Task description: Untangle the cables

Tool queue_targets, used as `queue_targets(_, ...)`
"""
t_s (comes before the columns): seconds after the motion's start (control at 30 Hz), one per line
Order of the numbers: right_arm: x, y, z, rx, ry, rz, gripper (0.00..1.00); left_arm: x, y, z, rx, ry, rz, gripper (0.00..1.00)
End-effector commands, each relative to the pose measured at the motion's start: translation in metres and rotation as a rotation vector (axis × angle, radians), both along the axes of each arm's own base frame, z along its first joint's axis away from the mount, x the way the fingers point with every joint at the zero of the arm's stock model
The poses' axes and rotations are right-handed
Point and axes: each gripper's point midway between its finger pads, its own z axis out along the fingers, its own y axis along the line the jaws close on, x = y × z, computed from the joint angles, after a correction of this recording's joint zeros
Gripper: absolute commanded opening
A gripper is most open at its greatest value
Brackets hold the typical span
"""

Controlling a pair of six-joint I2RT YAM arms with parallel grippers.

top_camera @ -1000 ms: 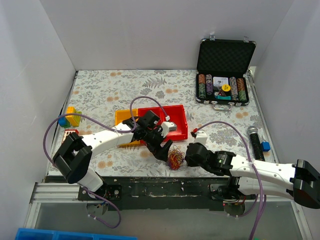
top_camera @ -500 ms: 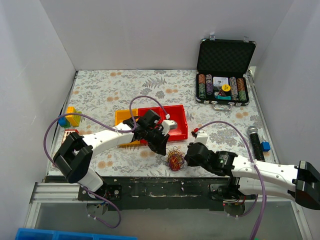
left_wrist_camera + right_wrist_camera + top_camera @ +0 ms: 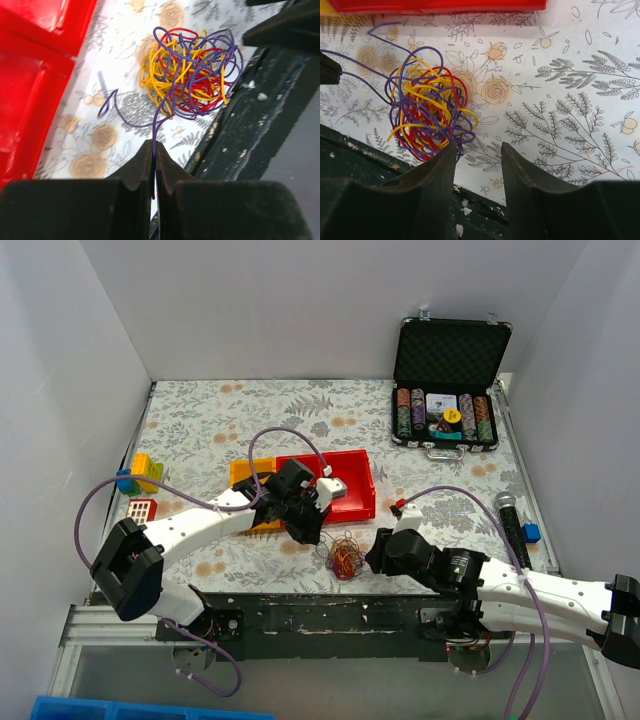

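left end effector [image 3: 153,150] pinches a purple strand of the cables [image 3: 190,75]; right end effector [image 3: 479,150] sits parted, just beside them.

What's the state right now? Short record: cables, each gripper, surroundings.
cables: one tangled ball of red, yellow and purple wire, on the table near its front edge
left gripper: shut on a purple strand leading out of the ball
right gripper: open at the ball's edge, nothing between its fingers
red bin: behind the ball, apart from it
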Motion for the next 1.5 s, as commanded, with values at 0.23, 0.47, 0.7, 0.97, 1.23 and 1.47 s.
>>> queue_targets(0.23, -0.008, 0.026, 0.011, 0.087, -0.011, 0.092, 0.5, 0.023, 0.06, -0.028, 0.239, -0.194, 0.131, 0.0)
queue_targets(0.47, -0.013, 0.041, 0.033, 0.24, -0.065, 0.15, 0.5, 0.026, 0.067, -0.037, 0.29, -0.197, 0.135, 0.0)
queue_targets(0.7, -0.025, 0.077, 0.035, 0.296, -0.081, 0.328, 0.5, 0.026, 0.066, -0.036, 0.285, -0.197, 0.131, 0.0)
queue_targets(0.97, -0.012, 0.092, 0.027, 0.259, -0.113, 0.322, 0.51, 0.024, 0.065, -0.036, 0.278, -0.189, 0.121, 0.0)
queue_targets(1.23, 0.007, 0.095, -0.002, 0.076, -0.061, 0.229, 0.28, 0.011, 0.058, -0.023, 0.236, -0.133, 0.079, 0.0)
queue_targets(1.47, -0.003, 0.065, -0.032, -0.055, 0.005, 0.187, 0.13, 0.003, 0.053, 0.06, 0.079, -0.211, 0.0, 0.0)
